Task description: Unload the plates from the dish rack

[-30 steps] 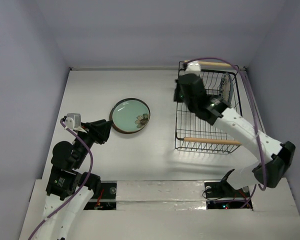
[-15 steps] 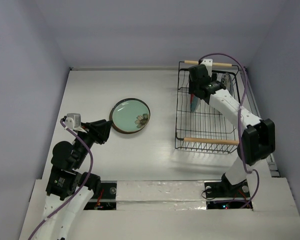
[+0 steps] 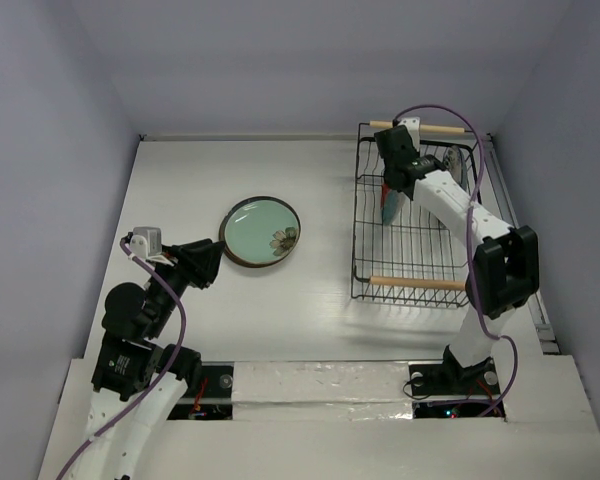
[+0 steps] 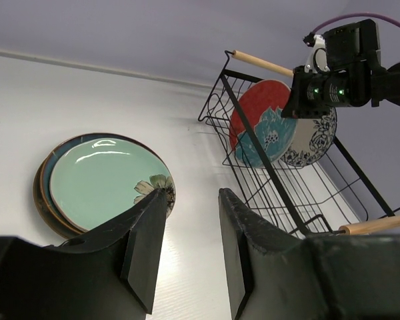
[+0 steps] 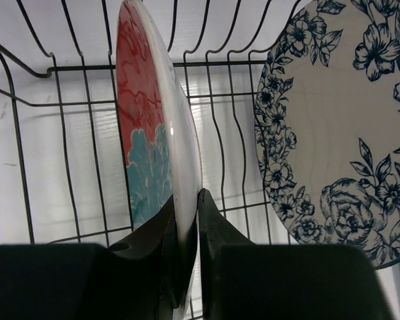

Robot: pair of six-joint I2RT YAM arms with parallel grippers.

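The black wire dish rack (image 3: 420,283) stands at the right of the table. A red and teal plate (image 5: 143,120) stands on edge in it, and a white plate with blue flowers (image 5: 340,133) stands just beyond. My right gripper (image 5: 187,197) reaches down into the rack's far end and is shut on the red and teal plate's rim. A pale mint plate (image 3: 261,231) lies flat at mid-table on top of a darker one. My left gripper (image 4: 192,197) hovers open and empty near that stack's front edge.
Walls close in the table on the left, back and right. The rack's far wooden handle (image 3: 425,128) sits right beside my right wrist. The right arm's purple cable (image 3: 450,115) loops over the rack.
My right arm swung to the rack's far end, and its jaws opened wide and then closed on the red and teal plate's rim. The left arm has not moved.
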